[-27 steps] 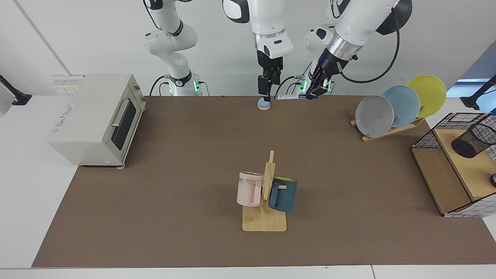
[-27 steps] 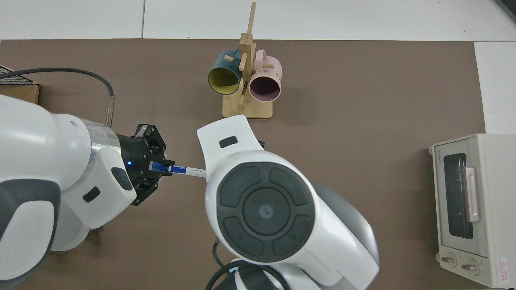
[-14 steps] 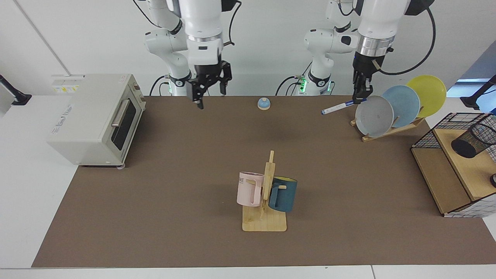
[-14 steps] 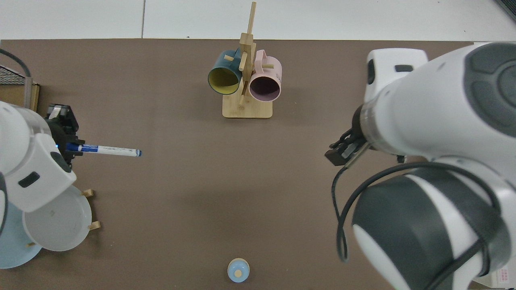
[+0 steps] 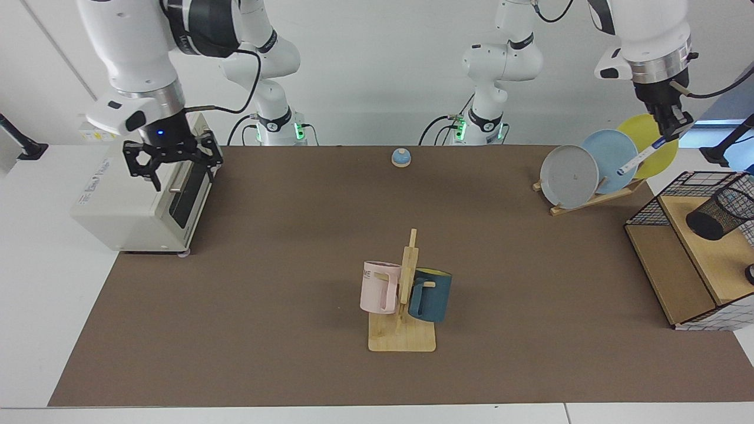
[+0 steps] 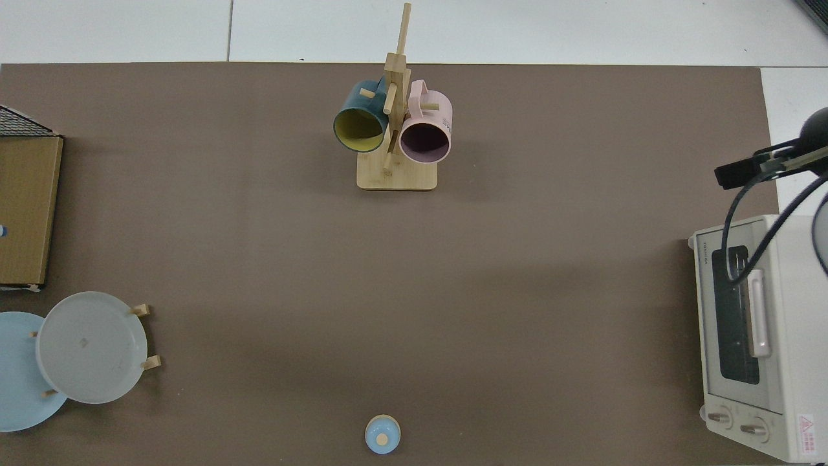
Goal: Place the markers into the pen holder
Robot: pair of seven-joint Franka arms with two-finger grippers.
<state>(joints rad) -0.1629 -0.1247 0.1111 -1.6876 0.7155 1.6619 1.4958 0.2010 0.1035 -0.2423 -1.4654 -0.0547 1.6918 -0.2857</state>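
Farther from the facing camera than the mug rack, the pen holder (image 5: pixel 720 213) lies tilted inside the wire basket (image 5: pixel 648 207), partly cut off at the frame edge. Farther back, the left gripper (image 5: pixel 668 126) pinches the marker (image 5: pixel 639 156) by its capped end, airborne before the plate rack (image 5: pixel 595 199). The right gripper (image 5: pixel 172 158) moves over the toaster oven (image 5: pixel 141 182), fingers spread wide. Risk: the slanted marker may catch the basket wires or miss the tilted mouth. The holder's opening cannot be seen.
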